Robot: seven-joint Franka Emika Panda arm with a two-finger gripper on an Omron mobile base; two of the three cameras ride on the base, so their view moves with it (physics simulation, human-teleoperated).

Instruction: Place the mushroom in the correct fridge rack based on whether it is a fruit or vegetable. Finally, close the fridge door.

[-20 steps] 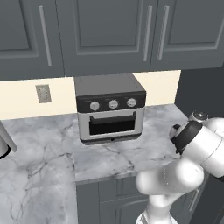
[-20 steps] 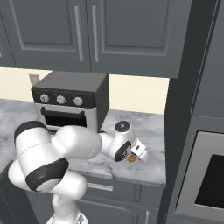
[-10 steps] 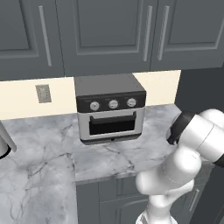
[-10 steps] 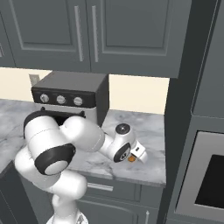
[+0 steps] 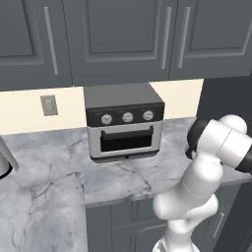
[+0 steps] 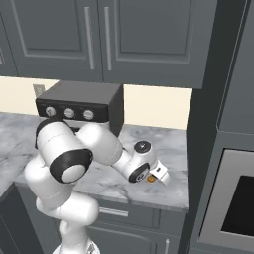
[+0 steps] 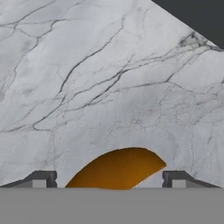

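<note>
The mushroom (image 7: 116, 168) shows as an orange-brown dome low between my two finger tips, right above the grey marble counter (image 7: 109, 78). My gripper (image 7: 109, 177) is open, its fingers spread wide on either side of the mushroom. From the right base, the gripper (image 6: 159, 174) hangs low over the counter near its front edge, with the mushroom (image 6: 149, 177) as an orange spot beside the hand. The fridge door is out of view.
A dark toaster oven (image 5: 123, 123) stands at the back of the counter (image 5: 138, 172), left of my hand. A tall dark cabinet with a built-in oven (image 6: 233, 198) bounds the counter on the right. Upper cabinets (image 6: 109, 34) hang overhead.
The arm's shoulder and elbow links have swung a little, while the hand has stayed low over the same spot of the counter with the mushroom at its fingers.
</note>
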